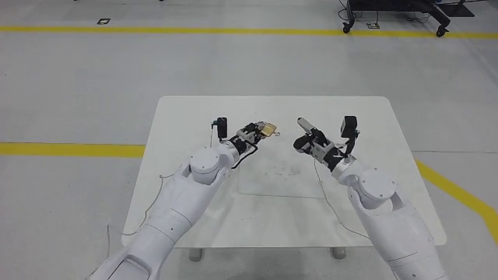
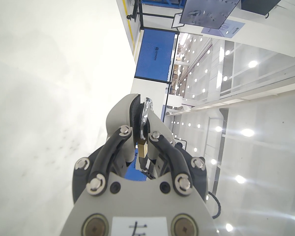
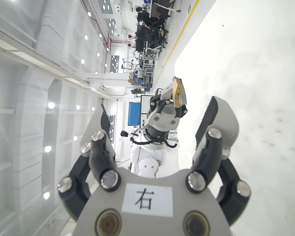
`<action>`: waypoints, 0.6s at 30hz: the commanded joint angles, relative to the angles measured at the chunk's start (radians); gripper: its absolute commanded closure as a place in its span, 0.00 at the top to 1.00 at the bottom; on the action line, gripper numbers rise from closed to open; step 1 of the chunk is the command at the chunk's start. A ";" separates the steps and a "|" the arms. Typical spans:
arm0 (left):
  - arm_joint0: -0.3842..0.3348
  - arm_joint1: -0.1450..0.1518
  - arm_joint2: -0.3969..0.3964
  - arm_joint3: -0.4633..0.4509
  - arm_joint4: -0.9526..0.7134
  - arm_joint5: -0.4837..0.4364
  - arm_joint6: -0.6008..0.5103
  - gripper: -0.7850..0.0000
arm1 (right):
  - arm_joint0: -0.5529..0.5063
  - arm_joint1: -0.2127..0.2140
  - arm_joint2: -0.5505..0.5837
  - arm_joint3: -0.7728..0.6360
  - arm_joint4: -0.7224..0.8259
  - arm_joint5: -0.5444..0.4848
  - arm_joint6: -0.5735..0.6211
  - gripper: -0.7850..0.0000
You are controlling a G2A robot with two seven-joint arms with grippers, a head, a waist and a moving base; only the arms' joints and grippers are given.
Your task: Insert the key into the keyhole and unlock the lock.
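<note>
Item: small brass padlock [image 3: 179, 90] with a curved silver steel shackle [image 2: 147, 109], held clear of the white rectangular table [image 1: 194, 117] by the left gripper [image 1: 259, 131]. Its jaws are closed tight on the lock, the shackle pinched between the black rubber pads [image 2: 134, 116] and the brass body showing between the fingers. Position: above the far middle of the table, one end face turned toward the right gripper [image 3: 157, 110]. A small pale spot on that face is the head of the key in the keyhole. Right gripper: near the padlock but apart from it, at about the same height above the table, jaws spread wide with nothing between the pads. Key: none in the right gripper's jaws, but a key head stands out from the padlock's facing end. Progress, as judged: the lock is picked up and presented, so that much is done. Whether the shackle is latched cannot be told, as the fingers cover the joint. Outstanding: the key has to be gripped and turned, and the shackle released. The insertion is done and the unlocking is left, so the task is well along
</note>
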 commanded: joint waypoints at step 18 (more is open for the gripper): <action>-0.036 -0.059 -0.028 0.156 -0.401 -0.022 -0.262 0.00 | 0.034 -0.031 -0.069 0.086 0.080 -0.213 -0.005 0.00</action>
